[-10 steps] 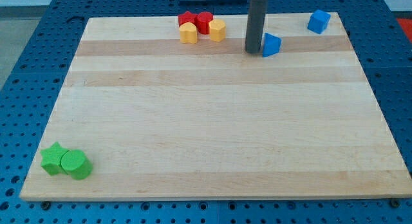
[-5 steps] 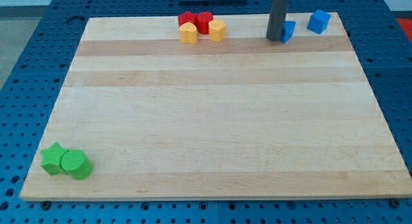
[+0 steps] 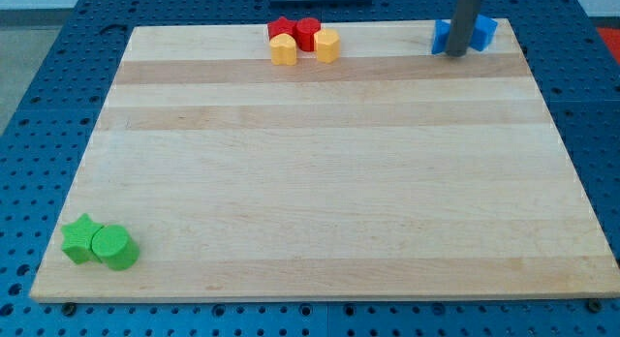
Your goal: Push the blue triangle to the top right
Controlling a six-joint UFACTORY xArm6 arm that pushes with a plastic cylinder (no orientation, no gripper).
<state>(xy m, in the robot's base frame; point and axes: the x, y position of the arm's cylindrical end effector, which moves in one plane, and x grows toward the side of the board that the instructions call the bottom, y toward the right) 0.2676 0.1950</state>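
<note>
Blocks – 2 blue (image 3: 442, 35), 2 red (image 3: 294, 30), 2 yellow (image 3: 304, 47), 2 green (image 3: 99, 243).

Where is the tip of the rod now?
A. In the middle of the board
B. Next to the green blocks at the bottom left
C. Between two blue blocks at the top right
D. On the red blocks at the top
C: my tip stands at the view's top right, with one blue block on its left and the other blue block on its right.

The counter (image 3: 320, 163) is pale, smooth, matt wood with visible grain bands. The green cylinder (image 3: 114, 247) looks like matt plastic. My tip (image 3: 456, 52) ends a dark, smooth rod.
</note>
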